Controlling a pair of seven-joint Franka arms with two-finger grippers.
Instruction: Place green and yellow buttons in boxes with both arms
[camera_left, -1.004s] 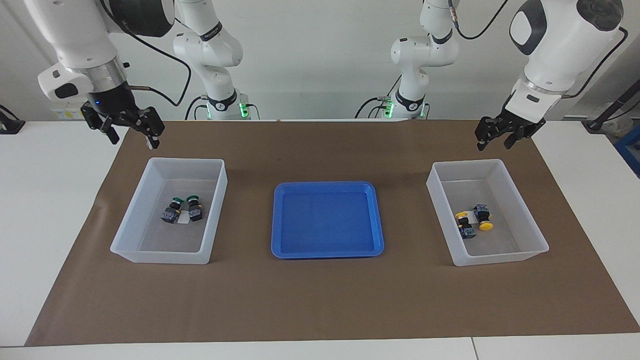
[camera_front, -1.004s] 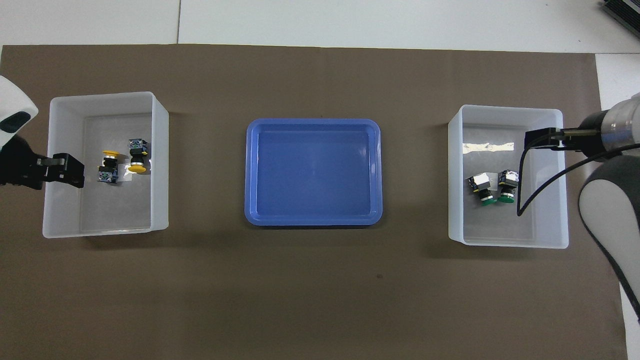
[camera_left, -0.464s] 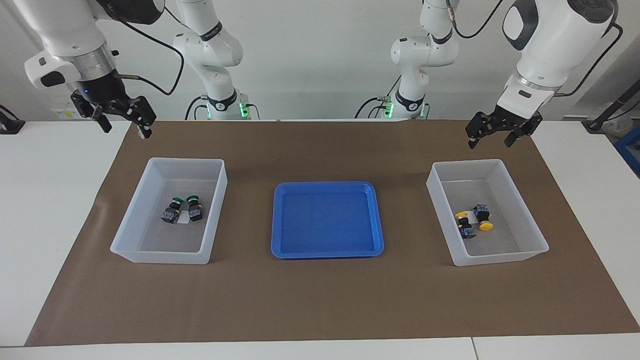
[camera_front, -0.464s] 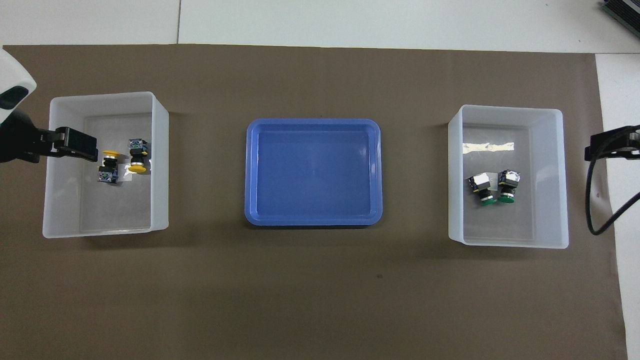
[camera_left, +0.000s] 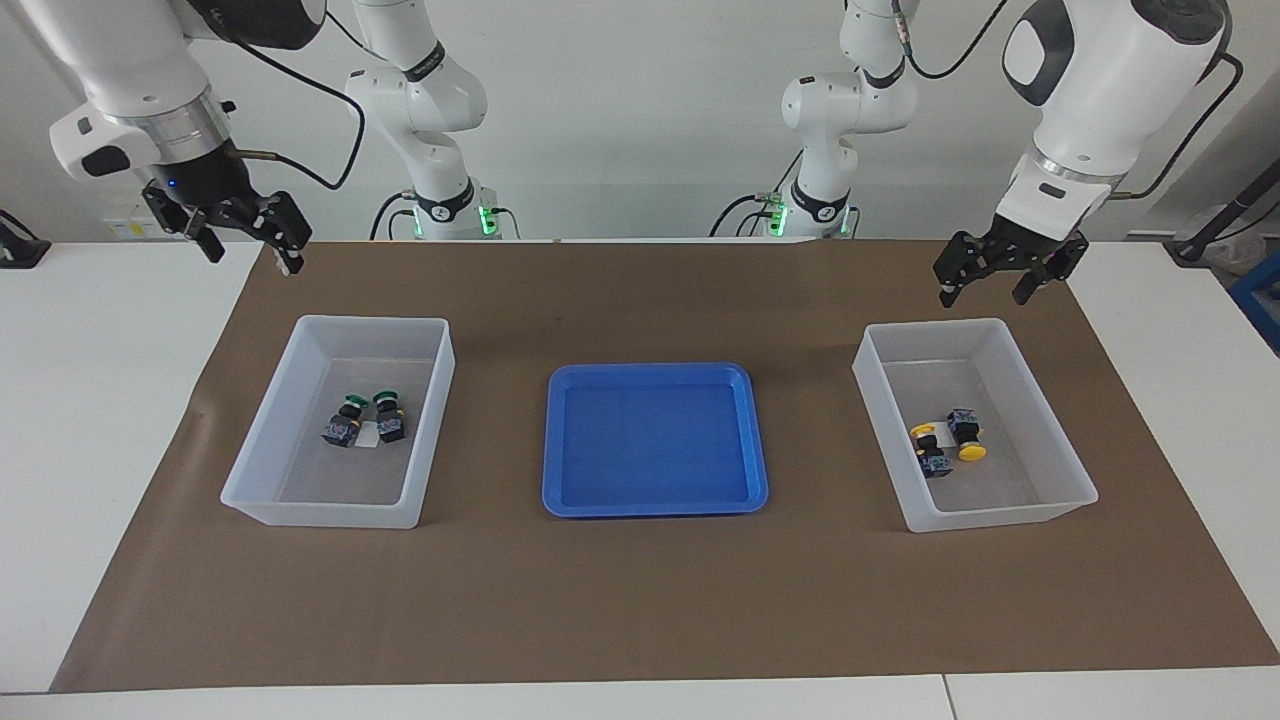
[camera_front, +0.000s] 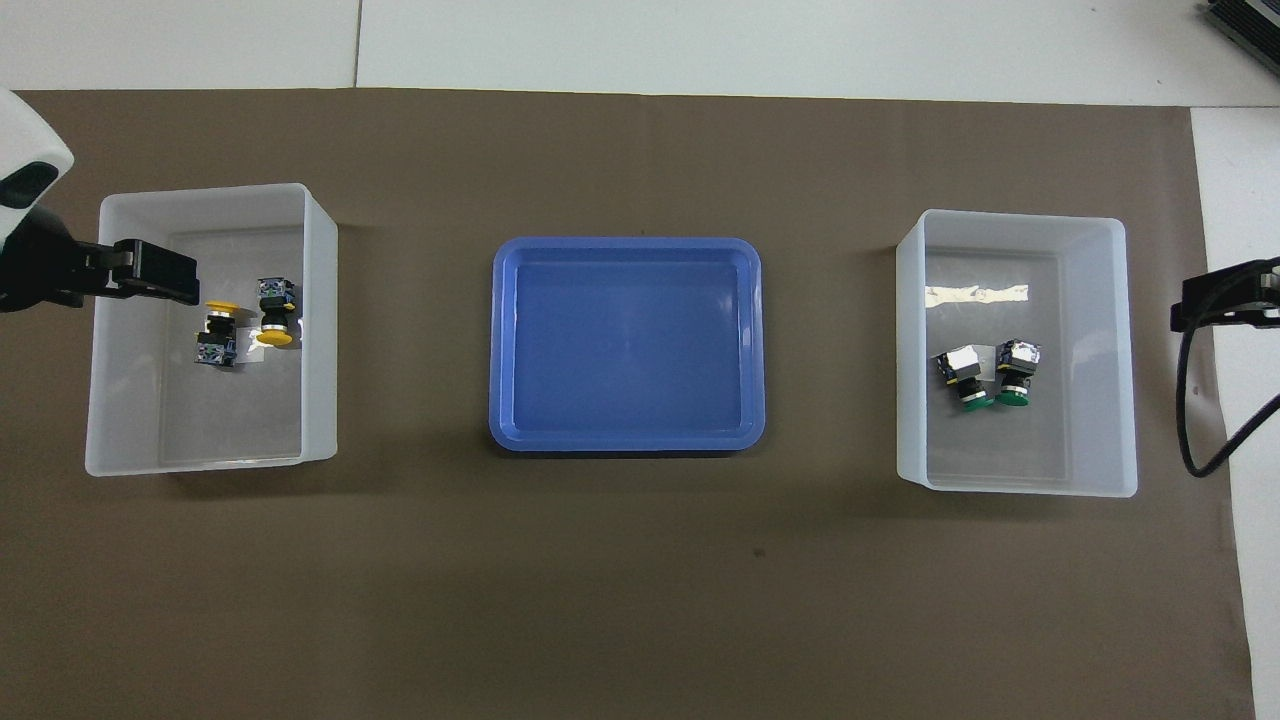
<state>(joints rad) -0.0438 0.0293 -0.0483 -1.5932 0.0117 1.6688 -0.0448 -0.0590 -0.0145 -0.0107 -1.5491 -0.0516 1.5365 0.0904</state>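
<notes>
Two green buttons (camera_left: 365, 420) lie side by side in the box (camera_left: 330, 515) at the right arm's end; they also show in the overhead view (camera_front: 990, 380). Two yellow buttons (camera_left: 945, 440) lie in the box (camera_left: 990, 520) at the left arm's end; the overhead view shows them too (camera_front: 245, 325). My right gripper (camera_left: 250, 255) is open and empty, raised at the outer end of the green box. My left gripper (camera_left: 987, 288) is open and empty, raised over the outer edge of the yellow box.
A shallow blue tray (camera_left: 655, 370) with nothing in it lies on the brown mat (camera_left: 640, 600) between the two boxes. White tabletop borders the mat at both ends.
Both grippers have barely moved over the last second. The buttons have not moved.
</notes>
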